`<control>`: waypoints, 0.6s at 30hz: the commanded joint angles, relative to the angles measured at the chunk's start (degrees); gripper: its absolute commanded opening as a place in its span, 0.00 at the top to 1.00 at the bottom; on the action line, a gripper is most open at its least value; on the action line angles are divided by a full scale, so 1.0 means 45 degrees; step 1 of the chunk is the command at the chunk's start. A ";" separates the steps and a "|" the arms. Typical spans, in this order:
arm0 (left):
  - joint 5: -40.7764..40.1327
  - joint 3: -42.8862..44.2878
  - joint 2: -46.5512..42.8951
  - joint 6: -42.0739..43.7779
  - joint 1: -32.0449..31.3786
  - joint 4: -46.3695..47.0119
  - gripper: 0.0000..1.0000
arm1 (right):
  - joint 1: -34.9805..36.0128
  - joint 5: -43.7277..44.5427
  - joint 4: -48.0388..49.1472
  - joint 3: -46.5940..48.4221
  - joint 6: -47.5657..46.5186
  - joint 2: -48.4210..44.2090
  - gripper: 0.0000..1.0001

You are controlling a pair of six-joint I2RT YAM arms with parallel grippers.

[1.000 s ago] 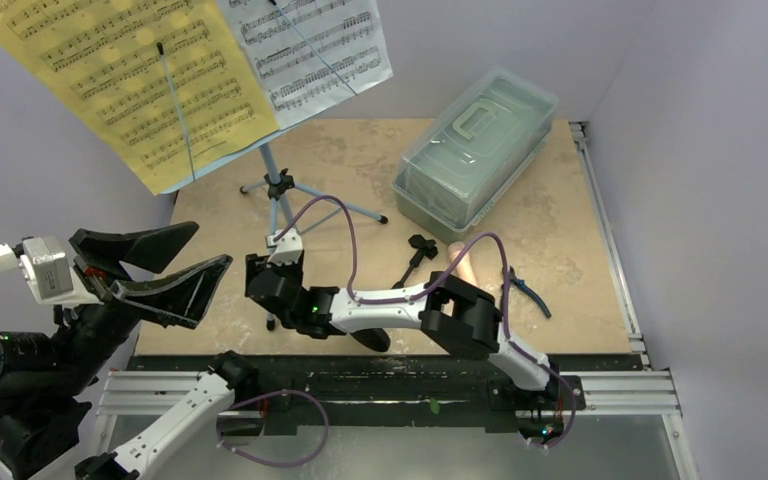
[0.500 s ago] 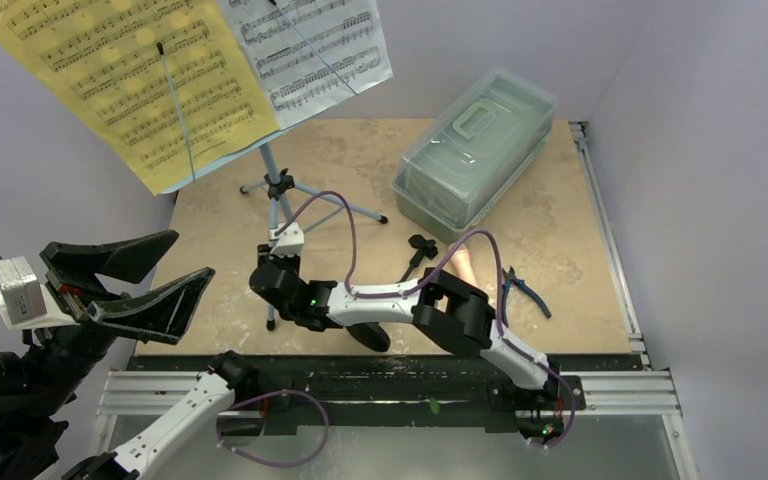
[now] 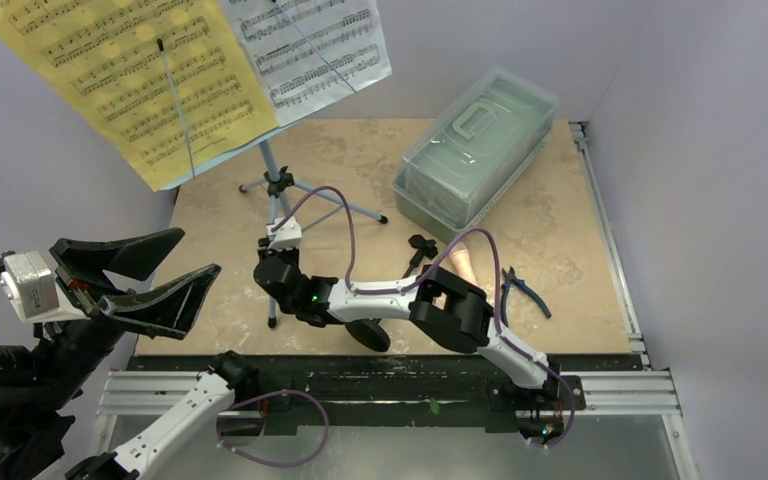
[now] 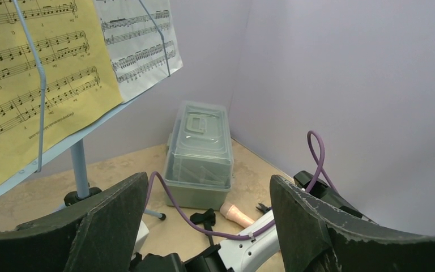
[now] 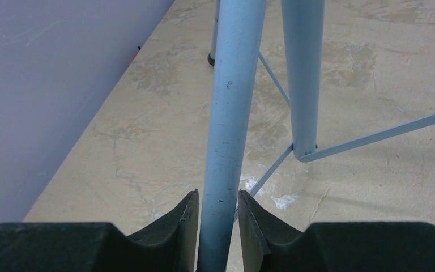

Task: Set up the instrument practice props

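The light blue music stand is upright at the table's left rear. It carries a yellow music sheet and a white music sheet. My right gripper is low at the stand's front leg, jaws shut on it. The black mic stand lies on its side mid-table, and the peach-pink microphone lies beside it. My left gripper hangs open and empty, high off the table's left edge.
A clear lidded box sits at the back right, also seen in the left wrist view. Blue-handled pliers lie right of the microphone. The right arm's purple cable loops over the table's middle. Walls close in on the left, back and right.
My right gripper's jaws have closed in on the stand's front leg while shifting slightly toward the back. My left gripper drifted left and a little down, still open.
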 commanded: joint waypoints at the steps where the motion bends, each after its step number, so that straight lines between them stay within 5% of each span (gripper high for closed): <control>1: 0.0019 -0.0237 0.0201 -0.0060 -0.0001 0.0564 0.22 | -0.0595 -0.0292 0.1196 -0.0090 -0.0853 0.0176 0.73; 18: 0.0201 -0.0651 0.0421 -0.0452 -0.0016 0.1130 0.24 | -0.1940 -0.1878 0.2456 -0.0244 -0.2409 0.0602 0.83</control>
